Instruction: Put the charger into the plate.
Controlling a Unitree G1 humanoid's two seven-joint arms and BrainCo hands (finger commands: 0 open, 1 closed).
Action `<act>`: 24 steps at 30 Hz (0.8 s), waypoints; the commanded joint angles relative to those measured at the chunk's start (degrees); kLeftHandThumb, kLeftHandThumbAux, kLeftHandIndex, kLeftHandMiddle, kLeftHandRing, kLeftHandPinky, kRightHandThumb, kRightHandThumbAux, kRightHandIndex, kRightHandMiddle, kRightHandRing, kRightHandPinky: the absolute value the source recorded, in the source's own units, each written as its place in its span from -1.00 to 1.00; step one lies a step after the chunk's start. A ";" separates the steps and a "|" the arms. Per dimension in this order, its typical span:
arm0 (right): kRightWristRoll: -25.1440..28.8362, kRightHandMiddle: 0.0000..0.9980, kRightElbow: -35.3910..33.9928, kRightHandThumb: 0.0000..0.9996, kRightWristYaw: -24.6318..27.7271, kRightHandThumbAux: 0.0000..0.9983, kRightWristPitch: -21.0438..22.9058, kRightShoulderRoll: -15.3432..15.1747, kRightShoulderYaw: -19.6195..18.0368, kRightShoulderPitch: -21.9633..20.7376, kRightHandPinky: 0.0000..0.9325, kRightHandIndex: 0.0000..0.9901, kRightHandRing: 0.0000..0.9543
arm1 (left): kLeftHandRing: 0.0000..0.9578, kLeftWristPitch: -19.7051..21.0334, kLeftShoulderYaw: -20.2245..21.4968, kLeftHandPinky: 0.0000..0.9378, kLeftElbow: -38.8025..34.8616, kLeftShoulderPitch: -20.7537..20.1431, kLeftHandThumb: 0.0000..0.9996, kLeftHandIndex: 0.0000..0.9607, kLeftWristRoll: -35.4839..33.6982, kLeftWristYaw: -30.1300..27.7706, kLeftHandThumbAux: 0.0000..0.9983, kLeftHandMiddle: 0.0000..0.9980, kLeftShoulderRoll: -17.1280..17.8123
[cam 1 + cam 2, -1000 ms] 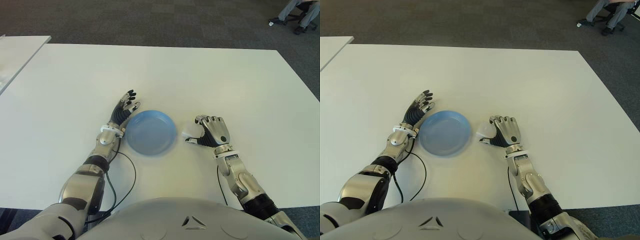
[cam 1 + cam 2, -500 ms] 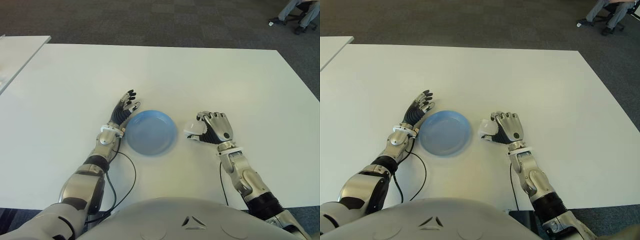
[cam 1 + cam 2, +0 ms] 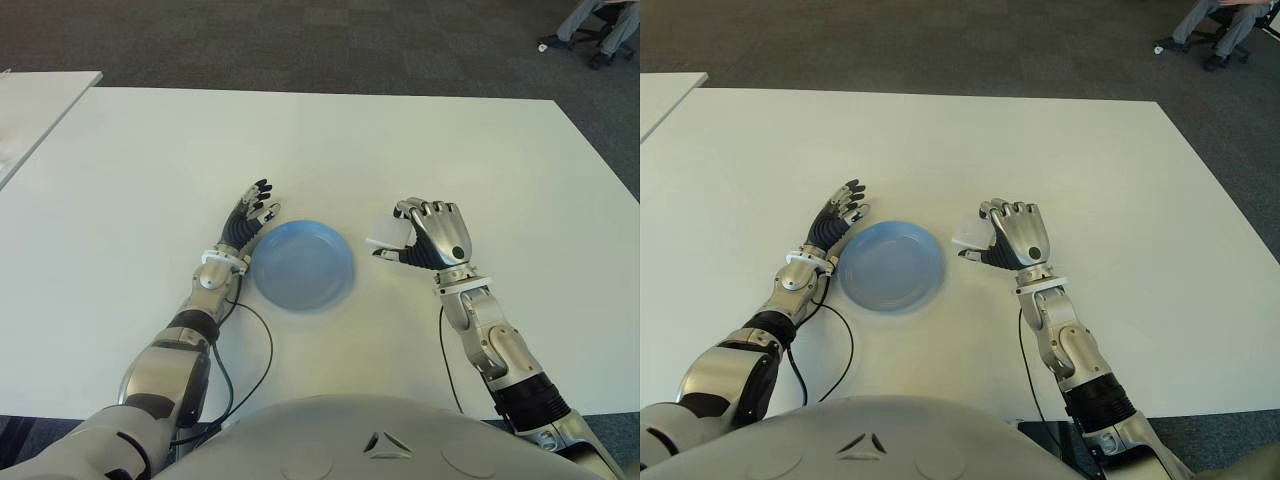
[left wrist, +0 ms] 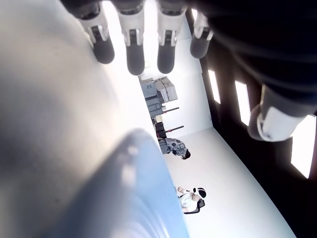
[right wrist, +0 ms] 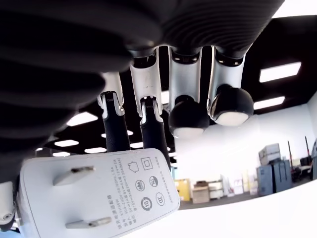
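Observation:
My right hand [image 3: 418, 238] is raised above the white table, its fingers curled around a white charger [image 3: 384, 232] that sticks out on its left side. In the right wrist view the charger [image 5: 96, 198] shows its two metal prongs and printed face, pinched under my fingertips [image 5: 148, 116]. The blue plate [image 3: 302, 264] lies on the table a little to the left of that hand, with nothing in it. My left hand [image 3: 251, 217] shows beside the plate's left rim, fingers stretched out flat and holding nothing.
The white table [image 3: 330, 150] stretches far behind the plate. A black cable [image 3: 262, 345] loops on it near my left forearm. A second table corner [image 3: 40, 95] shows at the far left, and a person's legs by a chair [image 3: 590, 30] at the far right.
My right hand has lifted off the table with the charger and risen slightly. The left hand and the plate have stayed put.

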 commanded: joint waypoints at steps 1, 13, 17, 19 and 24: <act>-0.72 0.75 -1.69 0.47 1.14 0.42 -0.06 0.80 -0.28 -1.77 0.91 -0.11 0.84 | -0.71 3.32 -0.44 -0.72 3.41 3.12 -1.00 -0.99 0.48 -1.82 0.02 -0.72 -2.03; -2.10 0.74 -1.82 0.47 -0.44 0.42 -1.70 1.35 0.20 -3.92 0.91 -0.11 0.83 | -0.67 3.92 -0.09 -0.69 3.52 2.93 -1.00 -0.98 0.99 -0.40 0.00 -0.68 -2.31; -2.15 0.74 -1.75 0.47 -0.33 0.42 -2.08 1.73 0.31 -4.30 0.91 -0.11 0.83 | -0.66 4.35 -0.04 -0.69 3.50 2.76 -1.00 -0.98 0.98 0.05 0.00 -0.67 -2.55; -2.03 0.74 -1.89 0.48 0.17 0.42 -2.27 2.23 0.62 -4.65 0.91 -0.11 0.83 | -0.66 4.63 0.08 -0.70 3.51 2.69 -1.00 -0.97 0.94 0.57 -0.01 -0.67 -2.69; -2.06 0.74 -1.77 0.48 1.14 0.42 -2.75 3.13 1.42 -5.36 0.91 -0.11 0.83 | -0.65 4.62 0.34 -0.69 3.45 2.67 -1.00 -0.96 0.65 0.97 -0.01 -0.65 -3.00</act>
